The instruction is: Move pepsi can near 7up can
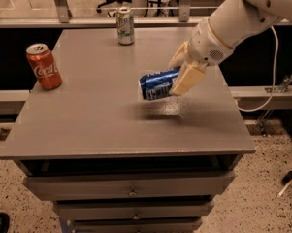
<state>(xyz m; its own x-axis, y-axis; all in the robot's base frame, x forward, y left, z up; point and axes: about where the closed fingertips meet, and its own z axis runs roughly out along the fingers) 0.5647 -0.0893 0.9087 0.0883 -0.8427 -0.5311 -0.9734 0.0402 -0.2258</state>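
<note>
The blue pepsi can (157,84) lies on its side in my gripper (180,74), lifted a little above the grey table (97,120); its shadow shows on the tabletop below. My gripper's cream fingers (188,78) are shut on the can's right end, and the white arm comes in from the upper right. The pale green-and-white 7up can (125,26) stands upright at the table's far edge, well beyond the pepsi can and a little to its left.
A red Coca-Cola can (43,66) stands upright near the table's left edge. The table sits on a cabinet with drawers (131,191). A railing and a chair base are behind the far edge. A cable hangs at the right.
</note>
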